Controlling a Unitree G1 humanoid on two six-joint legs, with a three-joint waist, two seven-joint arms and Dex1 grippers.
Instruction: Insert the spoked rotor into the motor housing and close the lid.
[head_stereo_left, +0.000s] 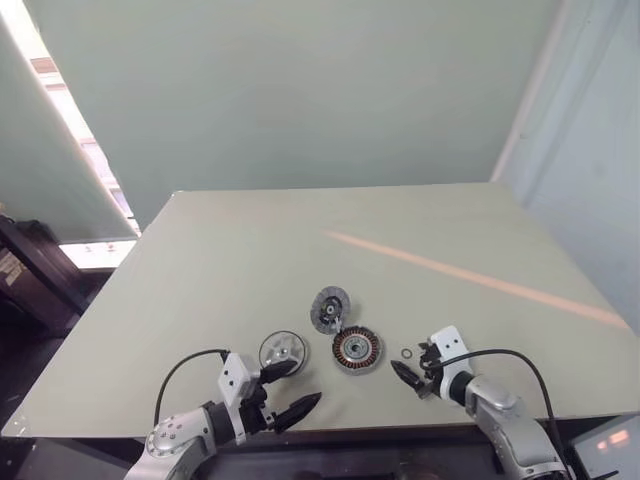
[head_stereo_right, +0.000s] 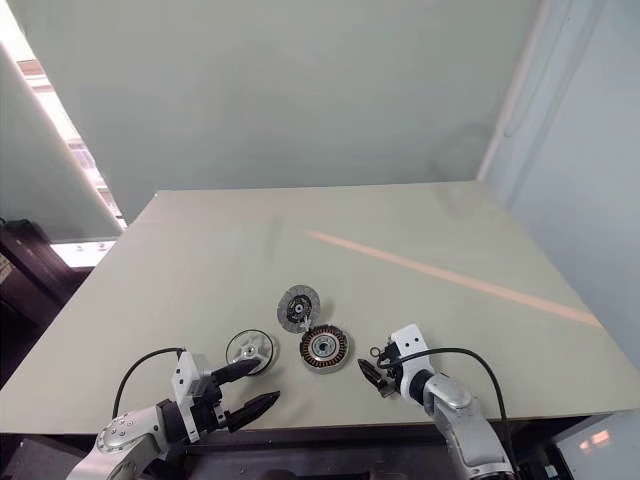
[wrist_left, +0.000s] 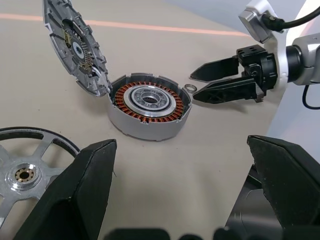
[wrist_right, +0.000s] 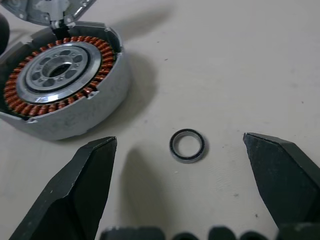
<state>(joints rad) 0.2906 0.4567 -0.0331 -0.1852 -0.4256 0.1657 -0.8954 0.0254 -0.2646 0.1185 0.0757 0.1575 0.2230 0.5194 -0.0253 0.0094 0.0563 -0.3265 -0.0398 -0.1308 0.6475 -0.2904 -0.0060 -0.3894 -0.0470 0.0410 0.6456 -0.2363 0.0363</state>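
The motor housing (head_stereo_left: 356, 350) lies on the table near its front edge, copper windings facing up. The lid (head_stereo_left: 330, 309) stands tilted just behind it, its edge at the housing's rim (wrist_left: 150, 97). Left of the housing the shiny spoked rotor (head_stereo_left: 283, 350) lies flat. My left gripper (head_stereo_left: 308, 382) is open with nothing between its fingers, and its upper finger reaches over the rotor's near edge. My right gripper (head_stereo_left: 408, 370) is open to the right of the housing, pointing at a tiny ring, and holds nothing.
The tiny washer ring (wrist_right: 187, 145) lies on the table between the right gripper's fingertips and beside the housing. An orange stripe (head_stereo_left: 470, 275) crosses the table (head_stereo_left: 230, 260) at the right. Dark furniture (head_stereo_left: 30, 275) stands beyond the table's left edge.
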